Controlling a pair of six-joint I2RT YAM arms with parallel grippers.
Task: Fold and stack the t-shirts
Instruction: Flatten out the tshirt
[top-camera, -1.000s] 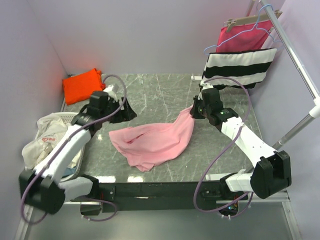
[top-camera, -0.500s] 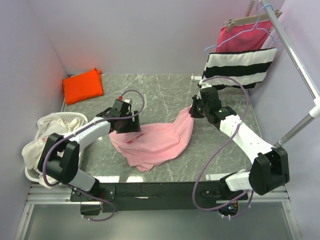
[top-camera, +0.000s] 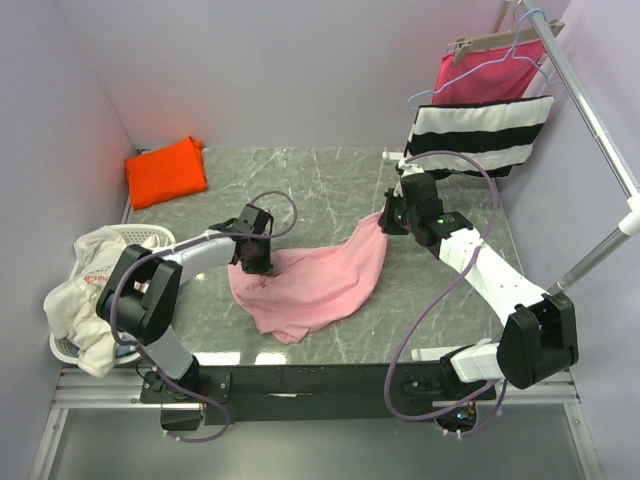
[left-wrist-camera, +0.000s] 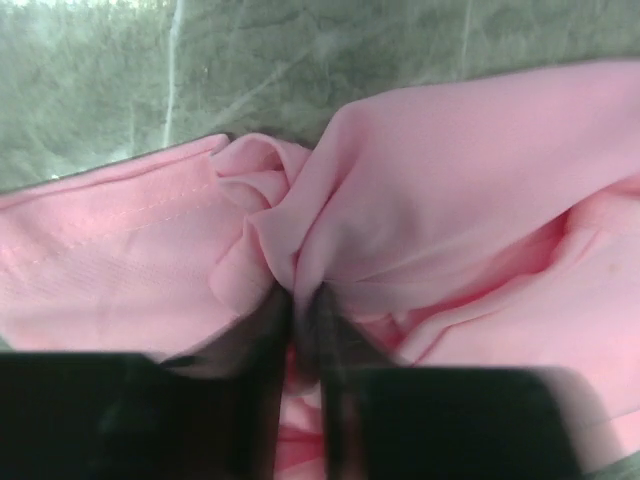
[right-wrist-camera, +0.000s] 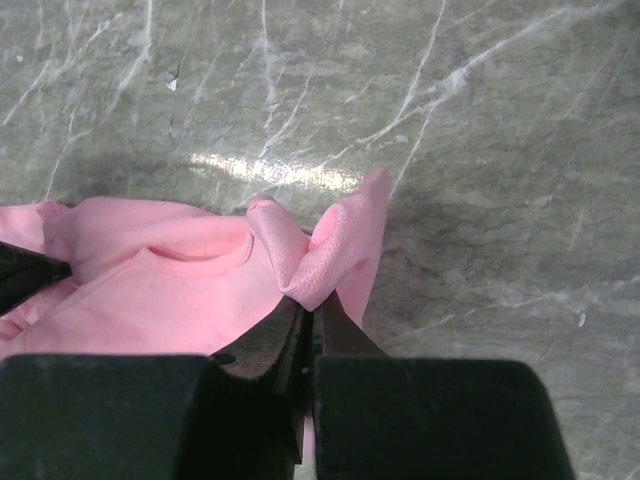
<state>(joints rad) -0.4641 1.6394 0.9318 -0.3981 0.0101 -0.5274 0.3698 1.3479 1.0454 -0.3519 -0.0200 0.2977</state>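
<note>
Gleaming marble (top-camera: 330, 180), lilac walls (top-camera: 300, 70), pink tee (top-camera: 320, 285)

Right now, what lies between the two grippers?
The pink t-shirt spans it, pinched by the left gripper and the right gripper, as the top view shows.

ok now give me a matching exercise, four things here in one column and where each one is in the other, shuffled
Things
1. light pink cotton t-shirt
2. bright orange folded t-shirt
3. black-and-white striped cloth
4. white plastic laundry basket

Places
A. hanging at the far right
B. on the left edge of the grey marble table
C. far left corner of the table
D. mid-table, pinched by the left gripper and right gripper

Pairs: 1-D, 2-C, 3-A, 4-B
</note>
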